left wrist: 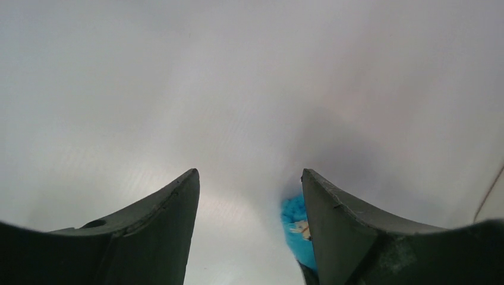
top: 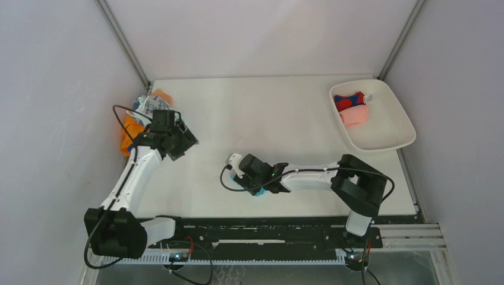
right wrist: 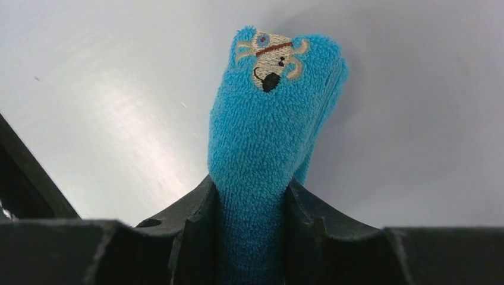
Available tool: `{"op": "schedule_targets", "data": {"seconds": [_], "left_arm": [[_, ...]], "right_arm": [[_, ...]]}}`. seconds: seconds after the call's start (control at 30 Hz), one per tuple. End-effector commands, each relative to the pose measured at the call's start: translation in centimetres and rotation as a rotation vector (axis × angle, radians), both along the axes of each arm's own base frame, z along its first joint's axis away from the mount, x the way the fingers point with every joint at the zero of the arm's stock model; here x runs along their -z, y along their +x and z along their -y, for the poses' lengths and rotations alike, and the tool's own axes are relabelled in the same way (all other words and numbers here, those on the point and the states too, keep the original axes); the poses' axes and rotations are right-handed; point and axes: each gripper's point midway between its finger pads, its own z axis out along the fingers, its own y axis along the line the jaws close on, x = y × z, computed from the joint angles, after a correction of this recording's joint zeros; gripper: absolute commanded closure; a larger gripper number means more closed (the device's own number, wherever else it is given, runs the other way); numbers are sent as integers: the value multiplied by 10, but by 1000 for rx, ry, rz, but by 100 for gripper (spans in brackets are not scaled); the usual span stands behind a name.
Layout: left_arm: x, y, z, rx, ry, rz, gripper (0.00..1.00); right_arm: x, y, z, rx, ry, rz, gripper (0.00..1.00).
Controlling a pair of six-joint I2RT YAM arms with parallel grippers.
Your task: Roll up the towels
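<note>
Two pincers over the tabletop [top: 267, 119]: the right pincer [right wrist: 251, 184] pinches a blue towel [right wrist: 267, 119] jutting out ahead of it; the left pincer [left wrist: 249, 172] stands spread, a towel heap [top: 129, 135] beside it.

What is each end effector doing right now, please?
Left end effector: open, holding nothing.
Right end effector: closed on the bright blue towel.

Robot lab enclosure: blank white panel walls [top: 261, 35], metal corner posts [top: 122, 41], white table [top: 267, 113].
</note>
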Motion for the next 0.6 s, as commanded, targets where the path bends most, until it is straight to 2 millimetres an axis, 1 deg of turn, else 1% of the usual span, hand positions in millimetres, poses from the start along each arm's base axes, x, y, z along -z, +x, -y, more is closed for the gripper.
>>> {"op": "schedule_targets", "data": {"seconds": [0.0, 0.07, 0.13, 0.2, 0.27, 0.33, 0.43, 0.5, 0.57], "left_arm": [[-66, 5, -33, 74, 225, 125, 31], [-83, 4, -46, 85, 306, 161, 31], [-93, 1, -55, 87, 365, 187, 31], [-97, -4, -61, 93, 408, 201, 31], [-94, -7, -64, 109, 432, 211, 31], [-89, -8, -64, 118, 439, 221, 31], [-82, -8, -61, 137, 430, 232, 30], [-77, -9, -60, 145, 428, 223, 30], [-75, -10, -59, 155, 423, 219, 30]], "right_arm": [[-26, 6, 36, 174, 39, -106, 96], [-49, 26, 47, 275, 100, -86, 96], [-69, 46, 64, 381, 153, -71, 96], [-87, 68, 88, 503, 192, -55, 96], [-101, 86, 117, 621, 219, -38, 96], [-113, 102, 152, 748, 228, -13, 95], [-131, 122, 212, 962, 240, 34, 95], [-137, 131, 262, 1134, 232, 54, 94], [-140, 135, 306, 1282, 229, 58, 91]]}}
